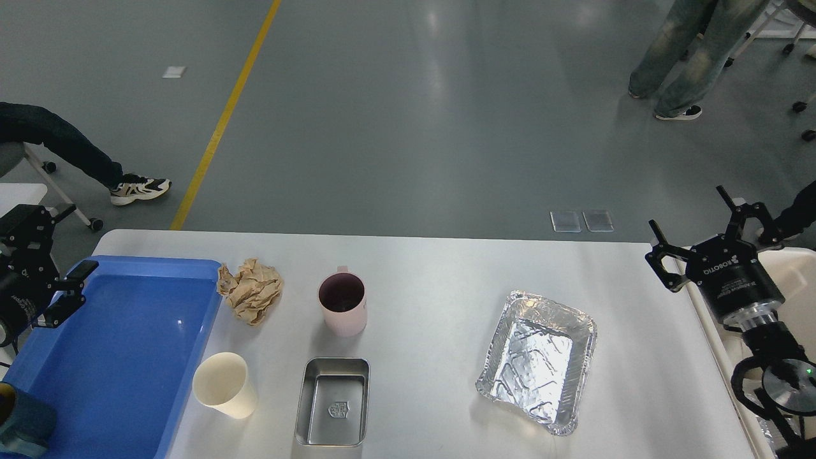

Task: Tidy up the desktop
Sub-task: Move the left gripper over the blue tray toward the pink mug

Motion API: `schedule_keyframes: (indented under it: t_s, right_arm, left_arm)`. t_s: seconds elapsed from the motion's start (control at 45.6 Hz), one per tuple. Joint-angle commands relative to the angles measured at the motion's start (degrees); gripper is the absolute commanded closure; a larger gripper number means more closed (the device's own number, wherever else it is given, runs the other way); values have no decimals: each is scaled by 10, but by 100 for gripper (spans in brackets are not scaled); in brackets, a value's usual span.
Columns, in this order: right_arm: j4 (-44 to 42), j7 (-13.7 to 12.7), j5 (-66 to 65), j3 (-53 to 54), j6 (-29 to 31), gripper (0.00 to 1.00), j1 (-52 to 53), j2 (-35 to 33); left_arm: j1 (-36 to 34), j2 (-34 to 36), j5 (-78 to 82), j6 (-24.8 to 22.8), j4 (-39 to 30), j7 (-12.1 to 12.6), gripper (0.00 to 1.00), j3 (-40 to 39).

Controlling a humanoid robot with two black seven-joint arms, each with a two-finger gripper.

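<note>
The white desktop (433, 280) carries a crumpled brown paper ball (250, 291), a pink mug (343, 306), a cream paper cup (224, 386), a small steel tray (333, 401) and a foil tray (539, 360). My left gripper (67, 245) is open and empty at the far left, over the blue tray's far-left corner. My right gripper (698, 226) is open and empty, raised above the desktop's far right edge, well apart from the foil tray.
A blue plastic tray (121, 357) lies on the desktop's left end, with a dark teal object (19, 424) at its near-left corner. A beige bin (800, 271) stands beside the right edge. People's legs show on the floor beyond.
</note>
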Motion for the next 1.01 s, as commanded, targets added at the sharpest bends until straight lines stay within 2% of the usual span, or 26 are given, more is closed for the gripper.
schedule_keyframes:
  t_s: [0.0, 0.241, 0.395, 0.636, 0.987]
  right_arm:
    - [2, 1, 0, -1, 0, 0, 0, 5]
    - [2, 1, -5, -2, 0, 0, -1, 4]
    - [0, 1, -19, -1, 0, 0, -1, 4]
    - [2, 0, -19, -2, -1, 0, -2, 2]
    - [0, 0, -19, -2, -2, 0, -7, -8]
  left_arm:
    - [31, 54, 42, -2, -34, 10, 3, 2]
    - [62, 118, 160, -37, -70, 8, 3, 29]
    - [73, 160, 222, -40, -101, 4, 3, 42]
    - [71, 167, 371, -40, -148, -4, 3, 124]
    - [66, 191, 397, -44, -149, -6, 3, 123]
